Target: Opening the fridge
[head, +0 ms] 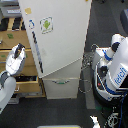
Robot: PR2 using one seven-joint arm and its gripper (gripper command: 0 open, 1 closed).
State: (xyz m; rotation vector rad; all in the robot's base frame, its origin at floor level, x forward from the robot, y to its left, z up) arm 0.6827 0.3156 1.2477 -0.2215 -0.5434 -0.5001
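- Standing tall in the middle of the exterior view, the fridge [60, 35] is a smooth white box; its large upper door, with a dark vertical strip along the exterior view's left edge, carries a small sticker [46, 24] with a green logo.
- Below the door, a lower drawer [61, 85] shows a curved handle.
- White, rounded arm shells end in the dark gripper [18, 50], near the door's left edge; whether its fingers are apart or together cannot be told.
- Tan wooden cabinet [17, 47] with green labels sits behind the arm.
- Dark grey floor [45, 112]; another white machine [115, 65] with cables stands at the exterior view's right.
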